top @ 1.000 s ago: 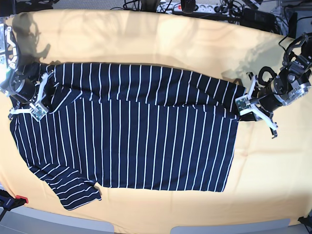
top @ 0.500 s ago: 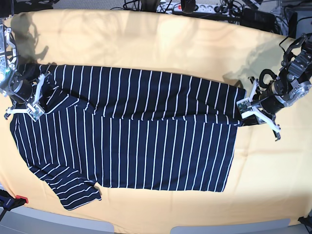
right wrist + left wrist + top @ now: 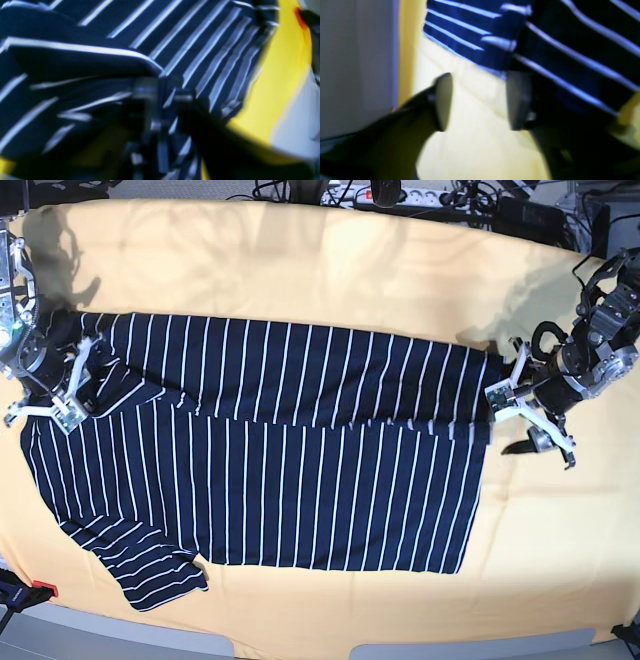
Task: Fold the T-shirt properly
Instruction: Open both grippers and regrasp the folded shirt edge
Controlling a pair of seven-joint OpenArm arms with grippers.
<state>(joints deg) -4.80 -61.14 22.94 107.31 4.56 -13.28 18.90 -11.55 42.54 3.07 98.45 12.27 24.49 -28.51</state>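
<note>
The dark navy T-shirt [image 3: 280,480] with thin white stripes lies spread flat on the yellow table [image 3: 330,270], its far part folded over toward the front. A sleeve sticks out at the front left. My right gripper [image 3: 70,395] is at the shirt's left end. In the right wrist view the right gripper [image 3: 167,100] is partly open around a fold of the striped cloth [image 3: 175,37]. My left gripper [image 3: 512,418] is at the shirt's right edge. In the left wrist view the left gripper [image 3: 480,100] is open and empty, with bare table between its fingers and the shirt's hem [image 3: 475,37] just beyond.
Cables and a power strip [image 3: 400,195] lie along the table's far edge. A small red object [image 3: 40,588] sits at the front left corner. The grey table rim [image 3: 300,648] runs along the front. Bare yellow surface lies beyond and right of the shirt.
The folded-over flap has been pulled straighter and laid flat on the shirt. My left gripper has opened and let go of the right hem. The right gripper has shifted slightly left.
</note>
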